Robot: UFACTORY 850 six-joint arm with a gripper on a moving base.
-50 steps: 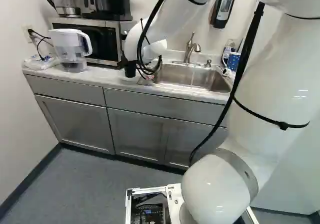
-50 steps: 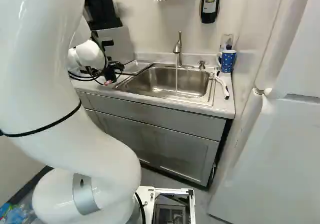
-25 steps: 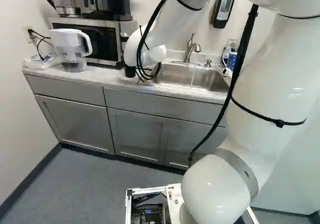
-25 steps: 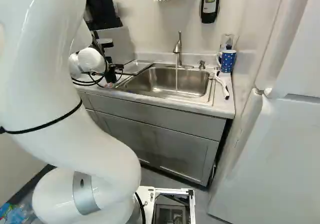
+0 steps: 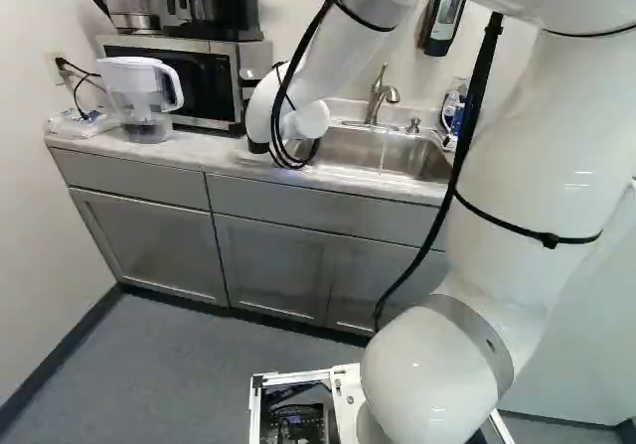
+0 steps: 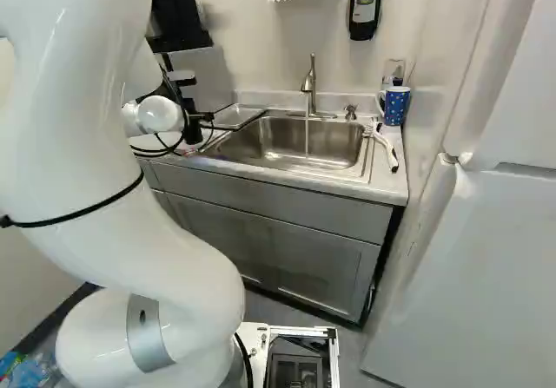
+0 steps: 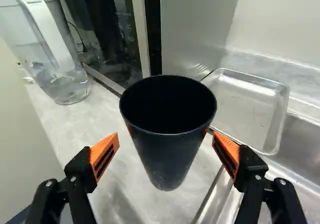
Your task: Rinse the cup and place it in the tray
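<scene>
Arm [image 6: 162, 115] has lowered; spread fingers [image 7: 104, 156] flank cup [image 7: 167, 151].

I'm seeing a black, tapering cup [image 7: 169, 149] standing upright on the tabletop [image 7: 65, 119]; a shallow, silvery metal tray [image 7: 245, 103] is lying near it.

Smooth, matt cup [image 7: 167, 159] here, shiny metal tray [image 7: 245, 106] there, satiny metal sink [image 6: 252, 147], and that's a glossy plastic pitcher [image 7: 70, 88]!
</scene>
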